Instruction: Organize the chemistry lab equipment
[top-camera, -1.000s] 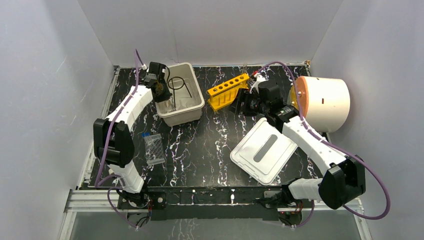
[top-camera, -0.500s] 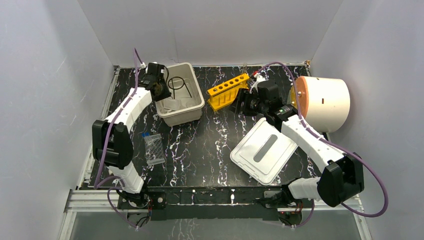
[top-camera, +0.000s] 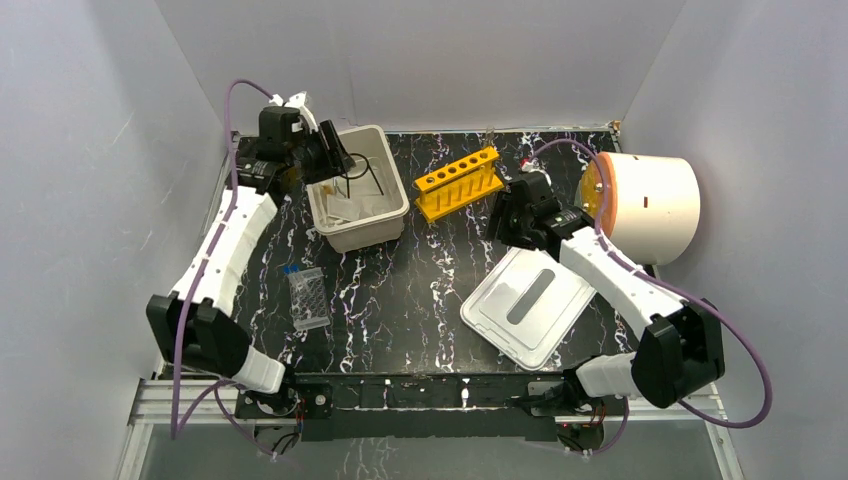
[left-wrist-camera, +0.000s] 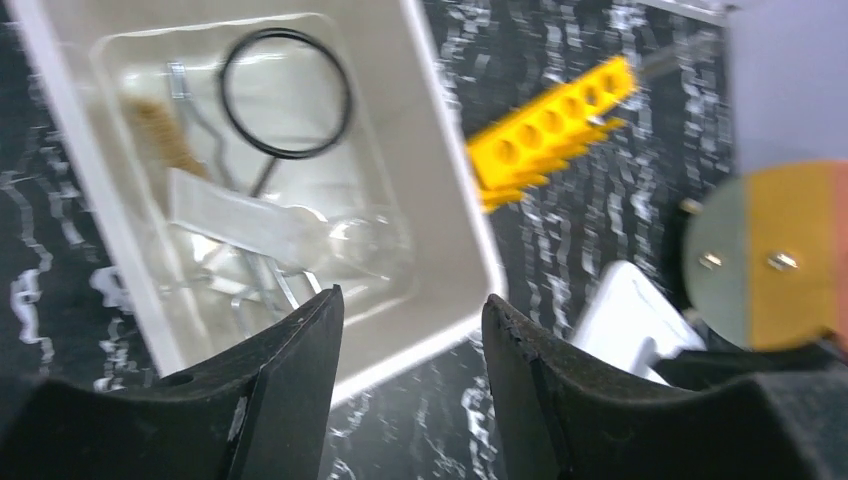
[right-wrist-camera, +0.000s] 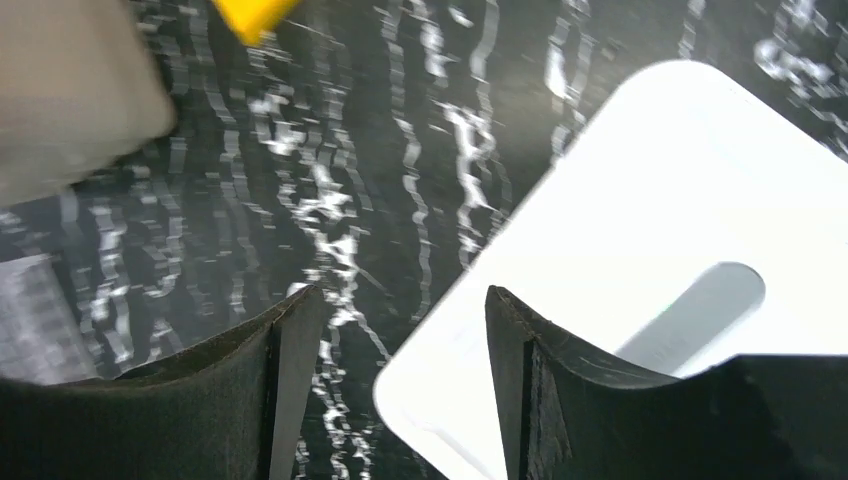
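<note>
Now, on the left, the left gripper (left-wrist-camera: 412, 310) is being held above the bin (left-wrist-camera: 455, 190), its fingers spread to a middling gap with nothing being carried between them. The ring stand (left-wrist-camera: 275, 155), the tan stick (left-wrist-camera: 160, 135), the white triangle (left-wrist-camera: 235, 215) and the glass dish (left-wrist-camera: 365, 245) are all being seen lying inside the bin, below and ahead of the fingertips and clear of them. The risk here is being judged as a clipped bin wall: a low sideways sweep would likely shove the bin or tip it.

Nearer the arms, the blue-capped vial (top-camera: 290, 269) is being left loose on the table beside a clear tray (top-camera: 310, 298), well apart from both grippers; a passing arm could set it rolling.

Further right, the yellow rack (top-camera: 458, 183) is being shown between the bin and the right arm.

The right gripper (right-wrist-camera: 400, 300) is being held wide and empty over the white lid (right-wrist-camera: 640, 230), whose near corner is lying beneath the gap between the fingers. A flat lid is being judged awkward to pinch: fingers pressing on its edge could skid it across the table towards the rack.
</note>
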